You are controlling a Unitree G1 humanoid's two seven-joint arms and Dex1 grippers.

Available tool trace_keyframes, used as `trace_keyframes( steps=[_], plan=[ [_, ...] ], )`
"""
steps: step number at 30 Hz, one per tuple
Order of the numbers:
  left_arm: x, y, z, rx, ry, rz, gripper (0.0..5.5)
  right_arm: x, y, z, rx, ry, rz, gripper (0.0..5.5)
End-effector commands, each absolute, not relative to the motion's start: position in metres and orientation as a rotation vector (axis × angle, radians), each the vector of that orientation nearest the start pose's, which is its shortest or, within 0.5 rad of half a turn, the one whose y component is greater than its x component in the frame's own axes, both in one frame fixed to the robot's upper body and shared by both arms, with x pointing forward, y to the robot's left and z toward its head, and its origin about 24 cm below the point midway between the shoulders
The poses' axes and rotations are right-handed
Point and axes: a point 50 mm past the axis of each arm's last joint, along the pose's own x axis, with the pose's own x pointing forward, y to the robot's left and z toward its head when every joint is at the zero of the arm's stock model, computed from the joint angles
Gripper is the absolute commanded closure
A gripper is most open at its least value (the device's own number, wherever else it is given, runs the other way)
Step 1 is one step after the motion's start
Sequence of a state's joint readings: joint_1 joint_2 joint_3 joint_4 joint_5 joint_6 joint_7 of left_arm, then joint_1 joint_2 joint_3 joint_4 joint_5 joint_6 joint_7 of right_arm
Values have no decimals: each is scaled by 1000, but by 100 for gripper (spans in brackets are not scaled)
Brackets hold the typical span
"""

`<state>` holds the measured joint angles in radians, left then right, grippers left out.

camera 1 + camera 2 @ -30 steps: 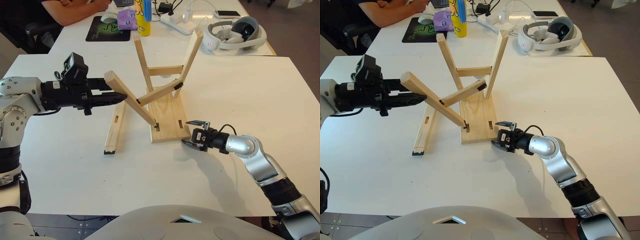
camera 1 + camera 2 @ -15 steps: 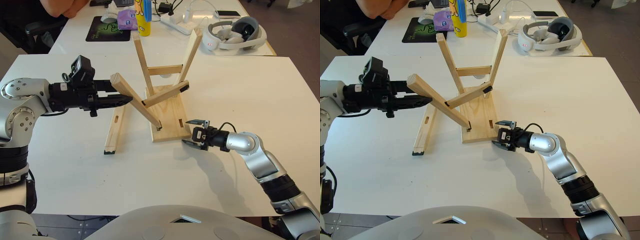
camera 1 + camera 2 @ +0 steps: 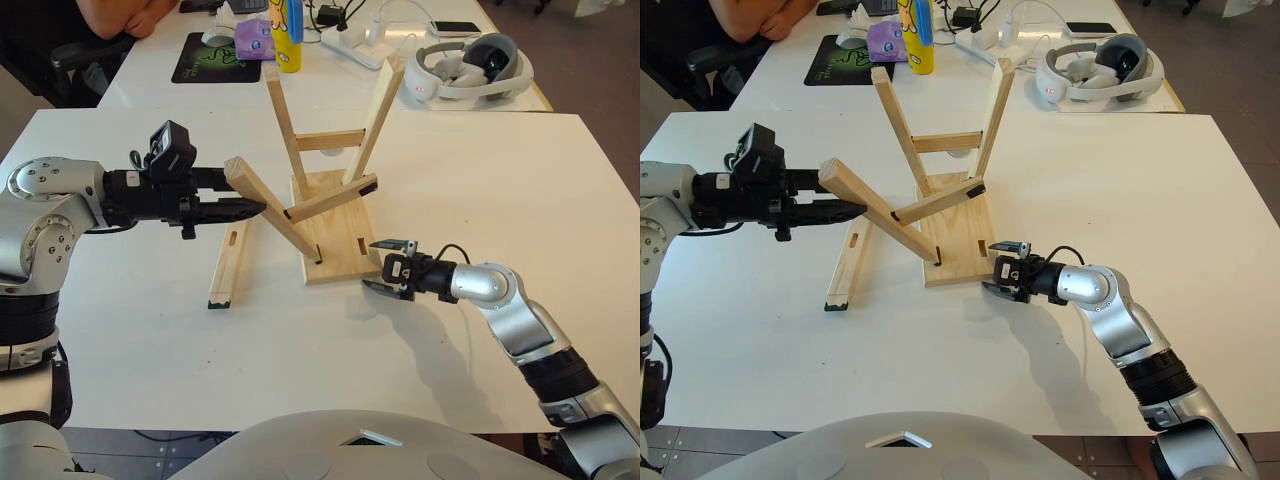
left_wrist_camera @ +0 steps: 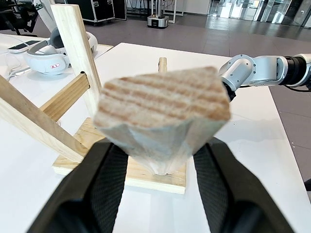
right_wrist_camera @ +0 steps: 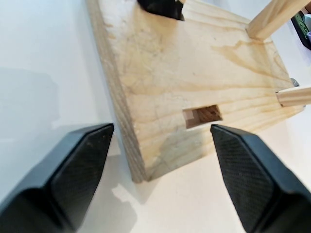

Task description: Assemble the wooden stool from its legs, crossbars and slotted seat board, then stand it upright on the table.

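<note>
Stool leg (image 3: pixel 290 228) — judged stiff and light: left gripper (image 3: pixel 250 205) is clamping its upper end; right gripper (image 3: pixel 392 272), jaws apart, is straddling a corner of the seat board (image 3: pixel 335 235).

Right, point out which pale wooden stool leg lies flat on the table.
The pale wooden leg left of the slotted seat board; two stand in it, the left gripper holds the fourth leg tilted.

Pale, unvarnished wood with visible grain forms the seat board (image 5: pixel 194 73); the leg (image 4: pixel 163 109) shows a rough cut end. The fingers (image 5: pixel 73 174) of the right gripper (image 5: pixel 160 128) are matt black, finely textured.
</note>
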<state>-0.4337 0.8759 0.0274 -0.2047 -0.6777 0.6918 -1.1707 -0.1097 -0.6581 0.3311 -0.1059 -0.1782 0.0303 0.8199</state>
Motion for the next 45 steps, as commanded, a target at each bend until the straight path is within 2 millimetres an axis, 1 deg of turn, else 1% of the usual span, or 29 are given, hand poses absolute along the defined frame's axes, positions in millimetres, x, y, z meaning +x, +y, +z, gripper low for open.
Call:
trace_keyframes(
  steps=[1, 5, 10, 13, 16, 23, 28, 33, 38, 45],
  plan=[
    [264, 208, 188, 257, 291, -1248, 347, 236, -163, 51, -846, 274, 1110, 180],
    [269, 210, 189, 295, 275, -1219, 347, 236, -163, 50, -848, 283, 1117, 180],
    [269, 210, 194, 288, 277, -1219, 347, 235, -163, 49, -848, 290, 1123, 180],
    [267, 206, 190, 293, 310, -1238, 347, 234, -161, 49, -841, 292, 1126, 180],
    [267, 199, 191, 281, 309, -1260, 347, 233, -159, 46, -816, 303, 1131, 180],
    [272, 182, 192, 269, 275, -1282, 347, 224, -159, 32, -723, 478, 1154, 180],
    [276, 174, 195, 249, 241, -1280, 347, 219, -155, 27, -632, 572, 1159, 180],
    [280, 164, 199, 243, 210, -1295, 347, 213, -146, 26, -521, 652, 1176, 180],
    [279, 159, 184, 244, 231, -1294, 347, 213, -143, 27, -522, 669, 1177, 180],
    [271, 169, 156, 255, 303, -1252, 347, 211, -143, 27, -534, 675, 1185, 180]
  ],
)
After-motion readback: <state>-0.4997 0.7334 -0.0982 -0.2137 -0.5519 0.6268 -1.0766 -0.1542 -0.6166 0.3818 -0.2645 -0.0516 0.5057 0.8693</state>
